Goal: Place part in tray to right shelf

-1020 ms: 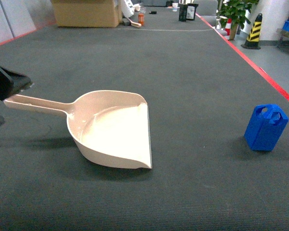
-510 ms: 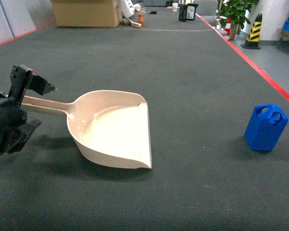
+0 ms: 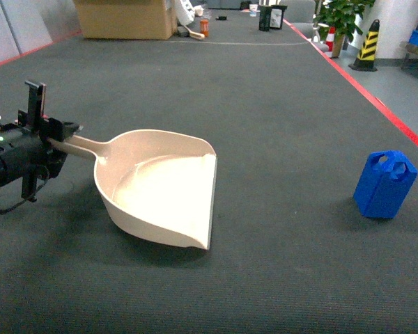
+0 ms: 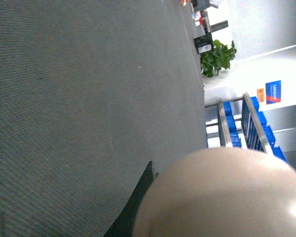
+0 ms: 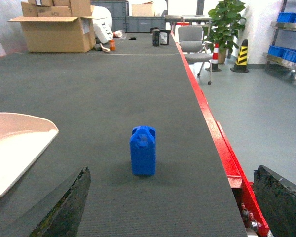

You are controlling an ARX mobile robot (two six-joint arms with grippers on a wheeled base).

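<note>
The beige tray lies at the left of the dark table, with its handle pointing left. My left gripper is shut on the end of that handle. In the left wrist view the tray fills the lower right beside one black finger. The blue part stands upright and alone at the right. In the right wrist view the part stands ahead of my right gripper, which is wide open and holds nothing. A steel rack with blue crates, seemingly the right shelf, stands far off to the right.
The table's red edge runs along the right, with grey floor beyond it. A cardboard box and small items sit at the far end. Off the table stand a chair, a potted plant and a striped cone.
My left gripper has come in from the left edge and closed on the tray's handle. The tray has turned and shifted slightly. The blue part has not moved.
</note>
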